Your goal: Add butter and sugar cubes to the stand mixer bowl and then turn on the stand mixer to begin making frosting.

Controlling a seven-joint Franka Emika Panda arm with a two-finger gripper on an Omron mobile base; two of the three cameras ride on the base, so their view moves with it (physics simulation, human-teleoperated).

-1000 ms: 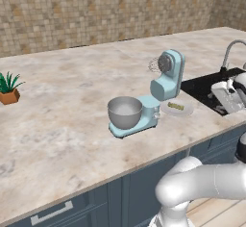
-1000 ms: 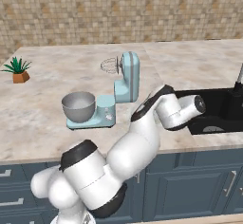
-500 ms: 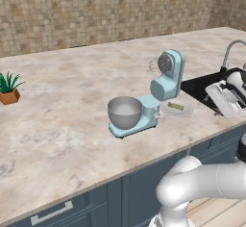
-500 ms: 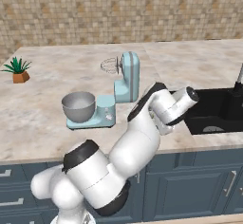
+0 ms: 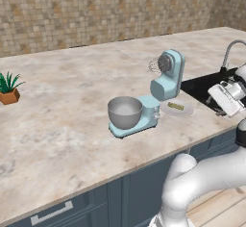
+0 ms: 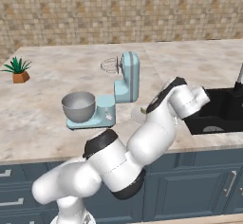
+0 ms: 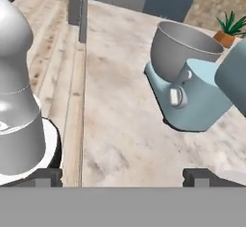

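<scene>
Grey metal, the stand mixer bowl [image 5: 125, 112] sits on the flat base of the stand mixer [image 5: 161, 87] on the desk [image 5: 57, 125]. Just beside it (on a white plate [image 5: 186, 109]) lies the butter [image 5: 175, 106]. Fingers [image 7: 44, 177] are spread wide, pinching nothing.

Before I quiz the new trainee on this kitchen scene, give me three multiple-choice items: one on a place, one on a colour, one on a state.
1. Where is the white plate? A left of the potted plant; B on the counter beside the stand mixer; C in the sink.
2. What colour is the mixer? A red; B black; C pale blue.
3. What state is the stand mixer bowl in? A empty; B full of batter; C overturned.

Key: B, it lies by the mixer's base; C, its body is pale blue; A, bare metal shows inside.
</scene>
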